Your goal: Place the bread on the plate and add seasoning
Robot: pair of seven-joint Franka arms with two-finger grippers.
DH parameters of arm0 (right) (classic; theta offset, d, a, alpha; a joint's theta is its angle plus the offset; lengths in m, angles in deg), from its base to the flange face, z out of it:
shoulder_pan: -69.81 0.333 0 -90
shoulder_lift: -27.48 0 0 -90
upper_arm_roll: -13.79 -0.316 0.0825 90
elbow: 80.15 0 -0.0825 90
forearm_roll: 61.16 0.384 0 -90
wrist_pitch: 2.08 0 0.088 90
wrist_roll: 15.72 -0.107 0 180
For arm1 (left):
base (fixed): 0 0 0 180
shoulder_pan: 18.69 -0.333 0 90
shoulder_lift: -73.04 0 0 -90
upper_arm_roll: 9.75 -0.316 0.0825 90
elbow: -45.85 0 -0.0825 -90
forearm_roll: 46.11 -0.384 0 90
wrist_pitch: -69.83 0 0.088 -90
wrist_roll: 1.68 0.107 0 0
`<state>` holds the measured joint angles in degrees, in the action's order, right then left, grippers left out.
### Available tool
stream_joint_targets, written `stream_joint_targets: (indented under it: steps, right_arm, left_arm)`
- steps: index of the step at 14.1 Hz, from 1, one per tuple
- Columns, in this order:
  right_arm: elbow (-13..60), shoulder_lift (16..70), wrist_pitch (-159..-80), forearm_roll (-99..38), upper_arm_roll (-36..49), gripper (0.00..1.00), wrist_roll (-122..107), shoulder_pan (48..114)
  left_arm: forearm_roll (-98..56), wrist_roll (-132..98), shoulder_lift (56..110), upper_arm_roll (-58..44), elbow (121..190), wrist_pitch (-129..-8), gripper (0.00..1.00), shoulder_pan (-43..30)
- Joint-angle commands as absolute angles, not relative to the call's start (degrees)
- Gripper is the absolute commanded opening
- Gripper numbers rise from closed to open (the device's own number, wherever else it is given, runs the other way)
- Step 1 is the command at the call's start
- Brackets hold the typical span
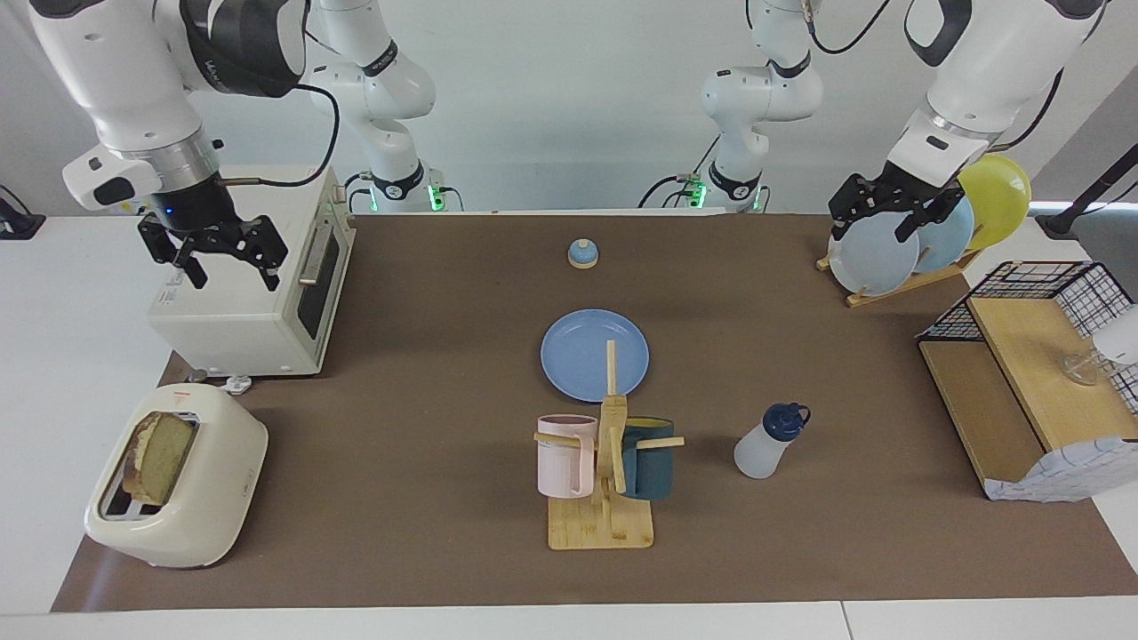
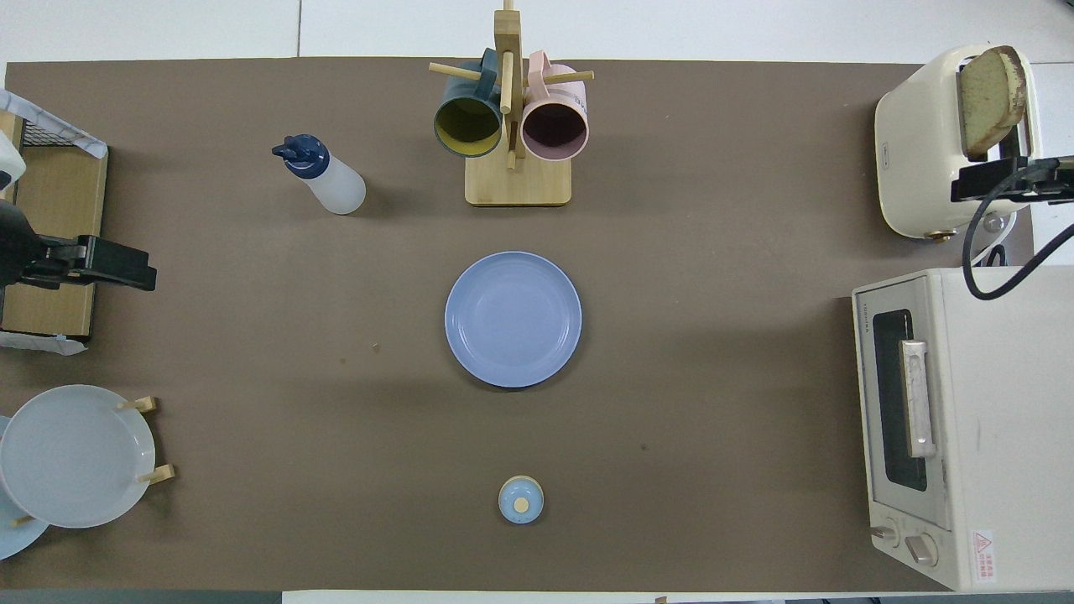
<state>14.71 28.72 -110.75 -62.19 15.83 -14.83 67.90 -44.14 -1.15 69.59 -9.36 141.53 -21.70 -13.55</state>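
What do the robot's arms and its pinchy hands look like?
Both arms are glossy white with rounded segments and dark grey or black joint bands. Black cables loop along them. The right gripper and left gripper are black with two fingers each. Green lights glow at the bases.
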Motion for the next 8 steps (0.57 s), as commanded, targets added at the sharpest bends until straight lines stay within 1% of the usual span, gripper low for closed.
stream_joint_targets:
  steps: [1, 3, 6, 8]
  right_arm:
    - [19.2, 27.9, -118.3, -62.2, 15.5, 1.00, -12.4, 66.6]
    - [20.8, 28.4, -123.8, -62.3, 15.6, 1.00, -12.1, 65.7]
    - [20.7, 29.1, -128.1, -63.1, 15.6, 1.00, -8.5, 63.9]
    - [20.5, 30.3, -131.3, -64.7, 15.6, 1.00, -5.6, 63.0]
  left_arm:
    - [-44.7, -1.3, 65.7, -9.6, 148.6, -28.3, 1.00, -12.8]
    - [-44.6, -1.2, 64.3, -9.6, 152.3, -32.6, 1.00, -12.8]
    - [-44.6, -1.2, 62.8, -9.6, 157.2, -38.6, 1.00, -11.8]
    - [-44.6, -1.3, 62.0, -9.6, 161.8, -44.0, 1.00, -10.3]
